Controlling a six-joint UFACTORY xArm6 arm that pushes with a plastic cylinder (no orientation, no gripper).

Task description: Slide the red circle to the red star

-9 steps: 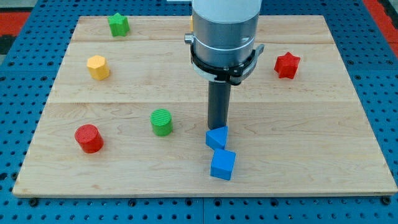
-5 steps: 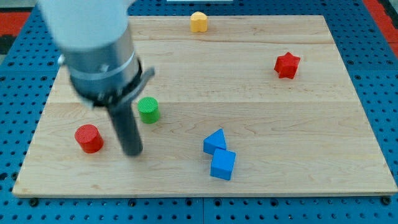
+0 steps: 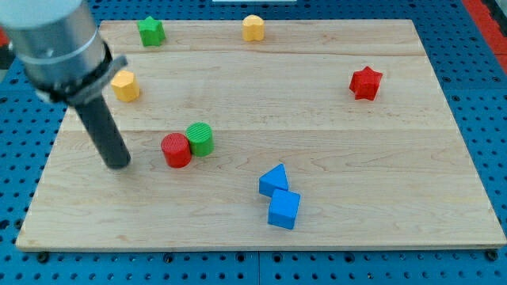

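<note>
The red circle (image 3: 176,150) lies left of the board's middle, touching the green circle (image 3: 200,139) on its right. The red star (image 3: 365,82) sits far off at the view's upper right. My tip (image 3: 118,165) rests on the board a short way left of the red circle, not touching it.
A yellow hexagon block (image 3: 124,85) sits just right of the arm body at the upper left. A green star (image 3: 150,31) and a yellow heart (image 3: 253,28) lie along the top edge. A blue triangle (image 3: 274,180) and a blue cube (image 3: 283,209) sit together at lower middle on the wooden board (image 3: 396,190).
My tip swept from the board's middle to the left side. The red circle moved right and up against the green circle, which shifted slightly.
</note>
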